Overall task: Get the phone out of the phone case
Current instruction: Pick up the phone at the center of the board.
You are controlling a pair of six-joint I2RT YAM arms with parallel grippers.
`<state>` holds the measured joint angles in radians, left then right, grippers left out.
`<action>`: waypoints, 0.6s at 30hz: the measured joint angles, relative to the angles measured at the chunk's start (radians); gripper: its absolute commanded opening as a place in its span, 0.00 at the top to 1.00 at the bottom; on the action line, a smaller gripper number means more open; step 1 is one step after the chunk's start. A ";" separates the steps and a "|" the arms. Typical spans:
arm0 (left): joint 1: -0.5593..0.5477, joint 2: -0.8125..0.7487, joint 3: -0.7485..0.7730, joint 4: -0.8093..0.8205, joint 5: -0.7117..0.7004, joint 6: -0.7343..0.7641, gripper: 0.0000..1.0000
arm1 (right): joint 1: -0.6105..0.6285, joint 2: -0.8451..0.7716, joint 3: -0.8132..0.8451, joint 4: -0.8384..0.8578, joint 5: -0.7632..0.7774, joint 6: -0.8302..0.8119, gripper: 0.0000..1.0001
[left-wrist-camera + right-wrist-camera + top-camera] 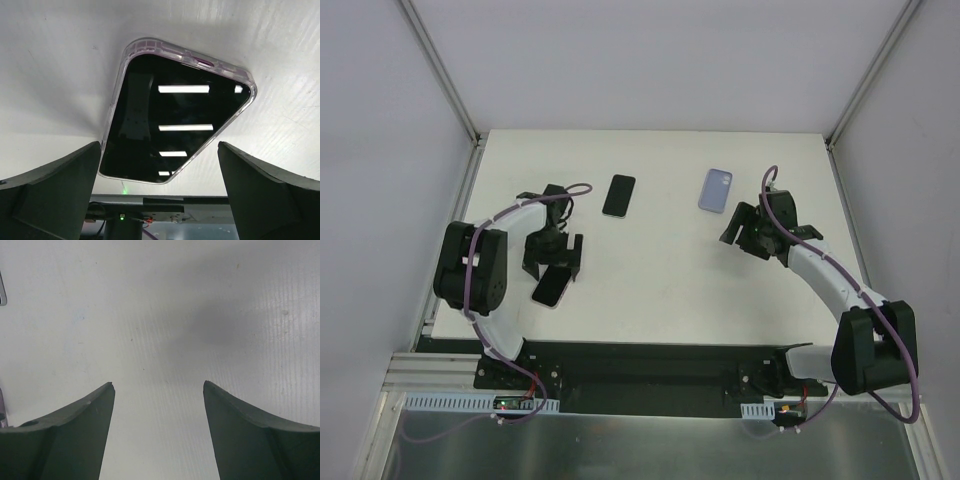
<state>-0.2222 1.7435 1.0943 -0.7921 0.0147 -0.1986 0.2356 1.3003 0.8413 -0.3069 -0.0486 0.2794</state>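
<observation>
A: Whereabouts of the black phone in the clear, pink-tinged soft case (170,120)?
B: Flat on the white worktop (670,290), screen up, near the front left corner. Fully seated in the case, with the rim showing all round the glass.
A: And the left fingers (50,195)?
B: Released, spread wide, hanging just above it. One on either side of its far end, apart from the case on both sides.
A: Anything else lying about?
B: Farther back, a second slim black rectangular phone (619,195), bare, well apart from the cased one. To the right of that, a pale lavender-blue rounded slab (717,189). Case or phone back, impossible to tell.
A: Right fingers (65,435)?
B: Parted, grasping nothing, with only bare worktop between them. Near the lavender-blue slab, on its near right side, not touching.
A: Anything in the way of the cased phone?
B: From overhead, far end covered by the left wrist. Rest in plain sight.
</observation>
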 measured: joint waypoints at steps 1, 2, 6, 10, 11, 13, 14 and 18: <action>0.000 -0.004 -0.007 0.006 0.013 0.001 0.01 | 0.000 -0.001 0.000 0.000 0.000 0.000 0.26; 0.000 -0.013 -0.016 0.013 0.021 0.005 0.01 | 0.000 -0.003 0.000 -0.001 0.000 0.000 0.26; 0.002 -0.078 -0.031 0.026 0.047 0.008 0.01 | 0.001 -0.014 0.000 -0.003 0.000 0.000 0.27; 0.008 -0.121 -0.039 0.041 0.053 0.008 0.01 | 0.001 -0.026 0.000 -0.005 0.000 0.000 0.26; 0.008 -0.122 -0.042 0.042 0.052 0.008 0.01 | 0.001 -0.026 0.000 -0.005 0.000 0.000 0.26; 0.008 -0.114 -0.049 0.046 0.042 0.008 0.01 | 0.001 -0.028 0.000 -0.005 0.000 0.000 0.26; 0.008 -0.103 -0.051 0.045 0.027 0.007 0.01 | 0.001 -0.028 0.000 -0.005 0.000 0.000 0.26; 0.008 -0.054 -0.058 0.045 -0.008 0.004 0.01 | 0.003 -0.028 0.000 -0.005 0.000 0.000 0.26</action>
<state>-0.2138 1.6897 1.0367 -0.7475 0.0067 -0.1944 0.2382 1.2724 0.8413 -0.3122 -0.0490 0.2794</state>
